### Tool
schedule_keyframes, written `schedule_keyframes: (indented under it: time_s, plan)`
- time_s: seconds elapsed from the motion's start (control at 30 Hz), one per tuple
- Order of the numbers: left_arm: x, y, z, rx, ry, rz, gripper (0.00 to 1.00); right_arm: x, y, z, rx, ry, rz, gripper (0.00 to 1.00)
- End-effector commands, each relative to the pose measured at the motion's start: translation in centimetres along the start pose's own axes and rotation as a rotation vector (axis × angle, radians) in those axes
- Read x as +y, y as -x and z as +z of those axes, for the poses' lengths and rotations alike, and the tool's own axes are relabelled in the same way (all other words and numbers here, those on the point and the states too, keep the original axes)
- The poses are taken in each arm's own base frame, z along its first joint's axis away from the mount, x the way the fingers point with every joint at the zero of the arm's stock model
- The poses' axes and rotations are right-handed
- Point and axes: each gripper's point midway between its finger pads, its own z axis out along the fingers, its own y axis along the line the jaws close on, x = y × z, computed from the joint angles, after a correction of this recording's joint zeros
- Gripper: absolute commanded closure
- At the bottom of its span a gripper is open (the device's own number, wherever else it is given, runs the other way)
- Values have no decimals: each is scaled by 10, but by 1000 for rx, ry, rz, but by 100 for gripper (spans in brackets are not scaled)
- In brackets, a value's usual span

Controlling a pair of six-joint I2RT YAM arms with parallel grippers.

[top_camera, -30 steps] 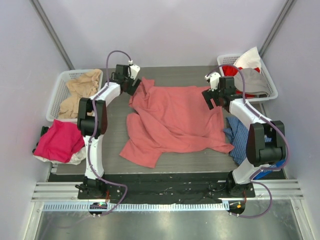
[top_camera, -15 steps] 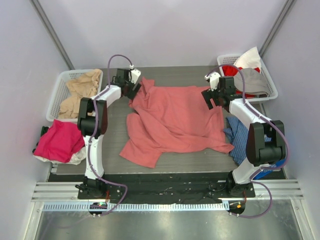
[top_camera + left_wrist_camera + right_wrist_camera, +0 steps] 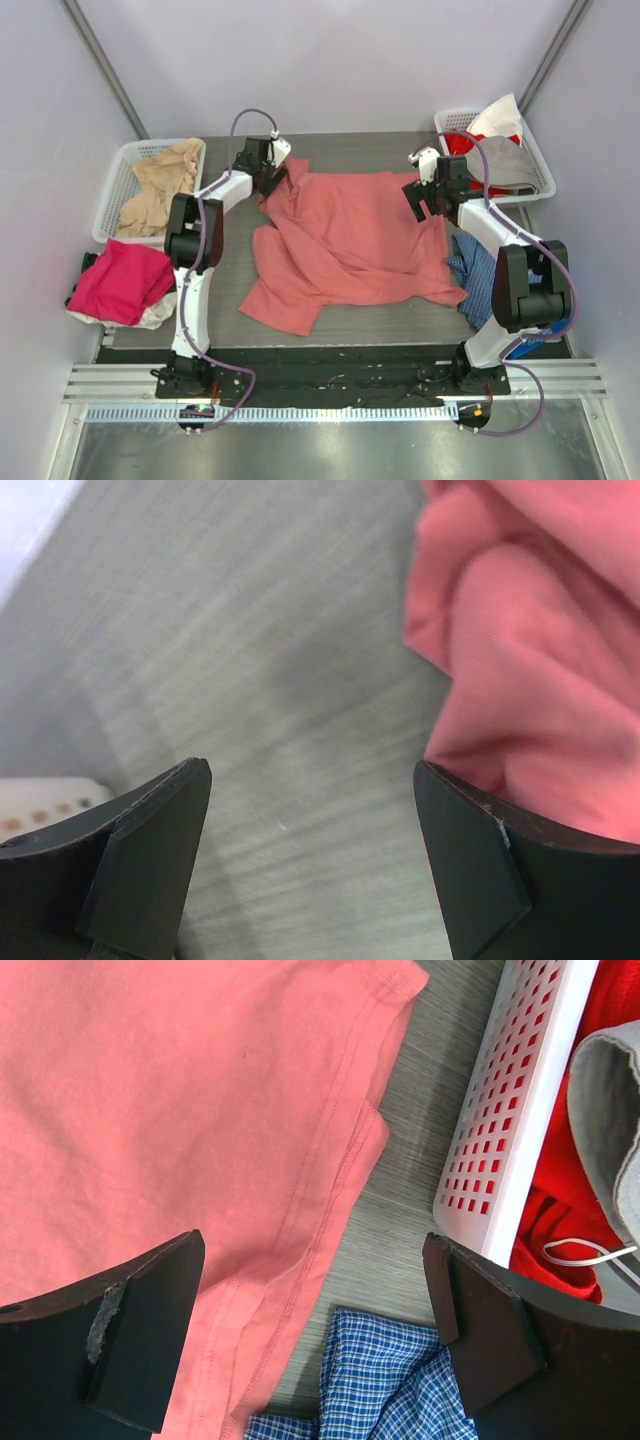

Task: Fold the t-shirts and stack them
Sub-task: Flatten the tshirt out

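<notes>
1. Grey wood-grain table (image 3: 370, 150) forms the floor of a pale-walled booth, with both arms bolted at its near edge.
2. At the far left a white perforated basket (image 3: 118, 175) holds crumpled beige t-shirts (image 3: 160, 185).
3. The far-right basket (image 3: 541, 170) holds a red t-shirt (image 3: 463, 140) with a grey t-shirt (image 3: 512, 165) lying over it. A white cloth (image 3: 497, 118) sticks up past the rim.
4. Outside the baskets, a magenta-pink t-shirt (image 3: 120, 280) is heaped at the table's left edge. A blue checked cloth (image 3: 478, 270) lies at the right edge beside the right arm.
5. The salmon-red t-shirt (image 3: 350, 240) lies rumpled on the middle of the table between the two grippers, and neither one holds it.
6. The left gripper (image 3: 272, 183) is at the shirt's far-left corner with its jaws spread. Its wrist view shows bare table between the fingers and a bunched salmon fold just beside one finger. Whether the fold touches that finger cannot be told.
7. The right gripper (image 3: 428, 205) hangs over the shirt's far-right edge, jaws spread wide with nothing between them.
8. Only the right wrist view resolves the shirt's stitched hem, the basket wall's holes, a thin white cord on the red cloth and the blue check pattern.
9. Only the top view shows the beige shirts, the magenta heap and the whole outline of the salmon shirt.
</notes>
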Motion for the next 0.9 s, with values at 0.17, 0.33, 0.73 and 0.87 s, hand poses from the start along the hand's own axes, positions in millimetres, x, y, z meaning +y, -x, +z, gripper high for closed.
schedule_keyframes:
  time_s: [0.17, 0.33, 0.73, 0.87]
  plan:
    - [55, -7, 22, 66, 231, 40, 12, -3, 12, -6, -50, -20, 8, 0]
    - [85, -9, 20, 79, 310, 36, 12, -1, 9, -6, -48, -21, 5, 0]
    - [92, 32, -36, -66, 152, -101, 12, 4, 7, -2, -44, -9, 23, 0]
    - [73, 46, -54, -113, 12, -137, 12, 9, 6, -1, -40, 3, 24, 0]
